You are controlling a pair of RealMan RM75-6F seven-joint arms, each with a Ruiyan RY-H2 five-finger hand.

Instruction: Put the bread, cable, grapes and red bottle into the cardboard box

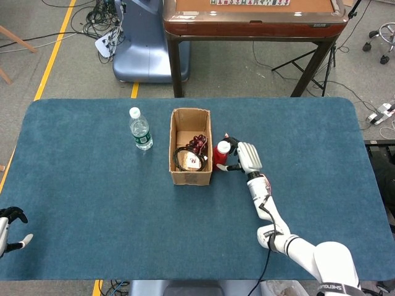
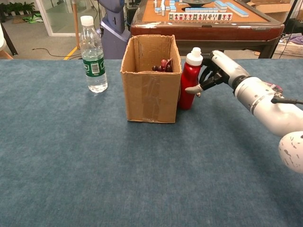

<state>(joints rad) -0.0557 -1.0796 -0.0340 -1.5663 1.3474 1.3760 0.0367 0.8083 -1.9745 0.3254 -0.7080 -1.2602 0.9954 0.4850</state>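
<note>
The red bottle (image 1: 220,154) (image 2: 190,80), white-capped, stands against the right wall of the cardboard box (image 1: 191,176) (image 2: 149,92) and leans to the right. My right hand (image 1: 245,158) (image 2: 214,72) grips it, thumb in front and fingers behind. Inside the box lie dark grapes (image 1: 197,143) (image 2: 163,65), a black coiled cable (image 1: 181,158) and a pale packet (image 1: 194,162) that looks like the bread. My left hand (image 1: 8,226) rests at the table's near left edge, holding nothing.
A clear water bottle (image 1: 141,129) (image 2: 93,53) with a green label stands left of the box. Beyond the blue table (image 1: 92,197) are a wooden mahjong table (image 1: 253,21) and a blue machine base (image 1: 139,49).
</note>
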